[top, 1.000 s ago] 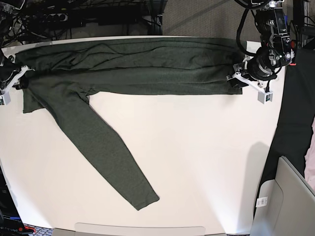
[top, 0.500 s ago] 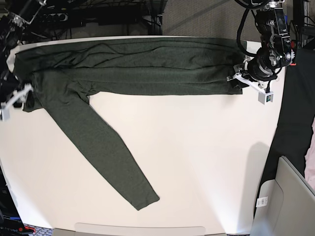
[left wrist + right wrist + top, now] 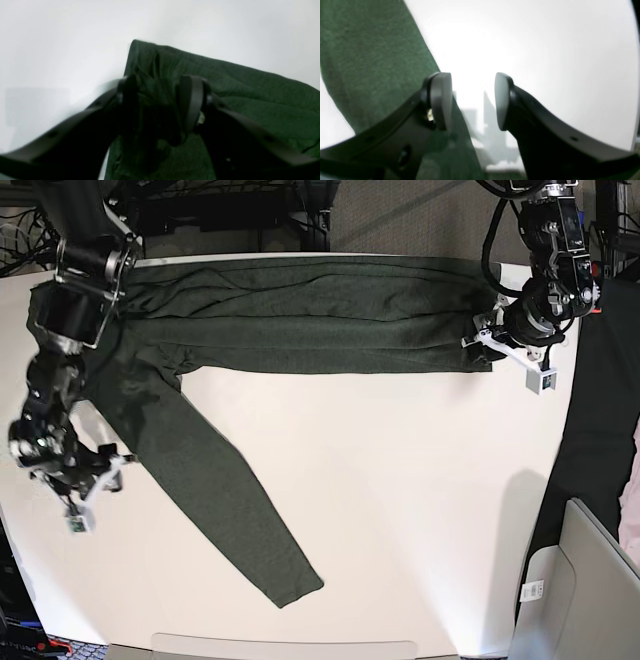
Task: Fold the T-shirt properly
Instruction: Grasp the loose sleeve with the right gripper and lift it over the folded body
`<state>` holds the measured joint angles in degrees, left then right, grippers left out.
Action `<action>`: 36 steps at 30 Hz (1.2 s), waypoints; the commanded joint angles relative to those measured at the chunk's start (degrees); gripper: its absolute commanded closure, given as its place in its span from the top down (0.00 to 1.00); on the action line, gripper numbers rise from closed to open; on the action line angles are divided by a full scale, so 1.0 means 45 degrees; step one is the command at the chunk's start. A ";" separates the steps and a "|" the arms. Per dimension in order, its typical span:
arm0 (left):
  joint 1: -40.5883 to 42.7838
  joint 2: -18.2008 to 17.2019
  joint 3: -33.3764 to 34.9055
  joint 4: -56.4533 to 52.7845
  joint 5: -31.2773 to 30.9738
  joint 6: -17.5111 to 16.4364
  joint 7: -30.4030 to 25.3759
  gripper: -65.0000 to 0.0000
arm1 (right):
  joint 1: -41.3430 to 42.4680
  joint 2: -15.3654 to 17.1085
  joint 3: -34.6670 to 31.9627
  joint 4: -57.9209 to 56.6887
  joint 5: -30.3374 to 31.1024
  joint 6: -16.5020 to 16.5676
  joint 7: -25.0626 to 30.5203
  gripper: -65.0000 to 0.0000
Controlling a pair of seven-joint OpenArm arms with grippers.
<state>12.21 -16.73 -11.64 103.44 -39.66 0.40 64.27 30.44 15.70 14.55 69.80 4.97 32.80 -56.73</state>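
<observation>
- Base view: T-shirt (image 3: 300, 320) spread along far edge of white table (image 3: 400, 510), one sleeve trailing toward the near side.
- Left gripper (image 3: 487, 346) part open above shirt edge.
- Right gripper (image 3: 473, 100) spread, holding nothing.
- White tag (image 3: 532, 589): print unreadable.

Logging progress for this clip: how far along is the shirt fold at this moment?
Early to midway. Done: the T-shirt body lies as a long folded band across the table's far side. In hand: nothing; the left gripper is part open above the band's end. The right gripper is open, above bare table beside the sleeve. Left: the sleeve trails diagonally toward the near edge, unfolded, and the band needs folding shorter.
</observation>
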 commanded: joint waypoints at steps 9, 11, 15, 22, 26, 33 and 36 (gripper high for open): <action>-0.0105 -0.0160 -0.0080 0.0232 -0.0085 -0.0041 -0.0207 0.46 | 0.1784 -0.0491 -0.0605 -0.4561 -0.0470 -0.0070 0.2712 0.41; -0.0105 -0.0140 -0.0080 0.0232 -0.0085 -0.0041 -0.0207 0.46 | 0.1784 -0.0530 -0.0605 -0.5030 -0.0470 -0.0070 0.3063 0.41; -0.0105 -0.0160 -0.0080 0.0232 -0.0085 -0.0041 -0.0226 0.46 | 0.1784 -0.0589 -0.0781 -0.5577 -0.0470 -0.0070 0.3239 0.41; -0.0124 -0.0179 -0.0100 0.0232 -0.0085 -0.0041 -0.0226 0.46 | 0.1373 -0.0823 -0.2050 -0.5421 -0.0411 0.0009 0.2243 0.29; -0.0261 -0.0179 -0.0237 0.0232 -0.0085 -0.0041 -0.0246 0.46 | 0.1002 -0.1292 -0.2050 -0.4561 -0.0411 0.0028 0.1598 0.01; -0.0378 0.0192 -0.2034 0.0213 -0.0085 -0.0041 -0.0246 0.46 | 0.0064 -0.1663 -0.2050 -0.1553 0.1269 0.0067 0.0113 0.01; -0.0378 0.0192 -0.2307 0.0232 -0.0105 -0.0041 -0.0246 0.46 | -0.0444 -0.1663 -0.2050 -0.0009 0.2441 0.0751 -0.0805 0.01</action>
<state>11.09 -15.07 -21.52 103.44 -39.68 0.40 64.05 26.41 7.97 5.17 68.36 14.83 35.92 -61.67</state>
